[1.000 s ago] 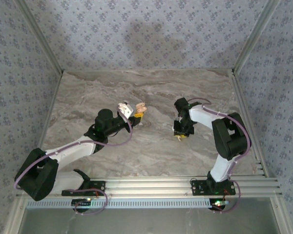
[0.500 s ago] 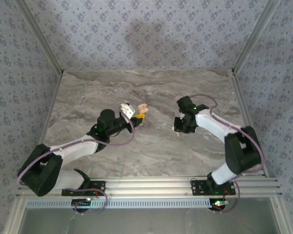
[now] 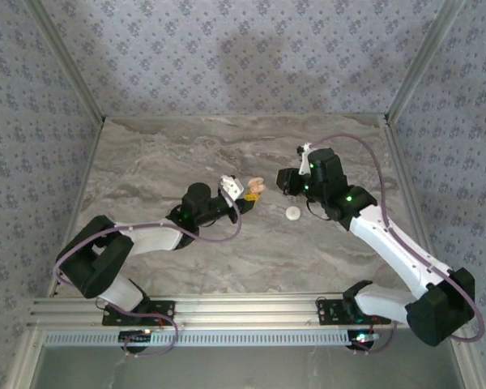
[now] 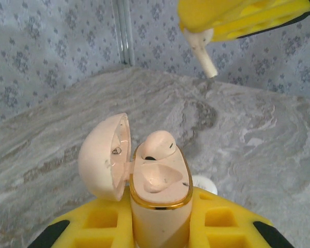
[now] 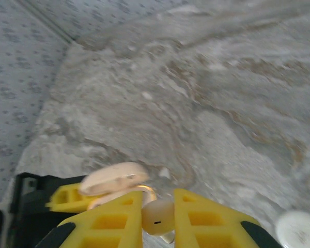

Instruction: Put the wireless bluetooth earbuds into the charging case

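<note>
Nearest, the left gripper (image 3: pixel 240 194) is clamped on the body of the charging case (image 4: pixel 160 217) and holds it upright above the table (image 4: pixel 258 144), with the lid (image 4: pixel 104 157) swung open to one side. If the smooth case twists or sinks in that grip when pressed from above, its sockets would tip away from the incoming piece. The bare socket (image 4: pixel 156 177) faces the wrist (this is the one to fill), and just past it sits the seated earbud (image 4: pixel 159 144). A clumsy approach could knock that one out, or catch the lid and fold it shut. On the table just behind the case lies a white round puck (image 3: pixel 292 214), apart from both grippers and unlikely to interfere. Farther off, the right gripper (image 5: pixel 158 204) is pinched on the carried earbud (image 4: pixel 200 44), stem pointing down, above and beyond the case and not touching it. I judge that this tiny rounded piece, held by its head, could rotate between the pads or pop free and fall to the table. A stem out of line would jam against the edge of the socket. Counted: two grippers, both closed on something; one case with one lid; two sockets, one bare; two earbuds, one seated and one carried; one puck.
</note>
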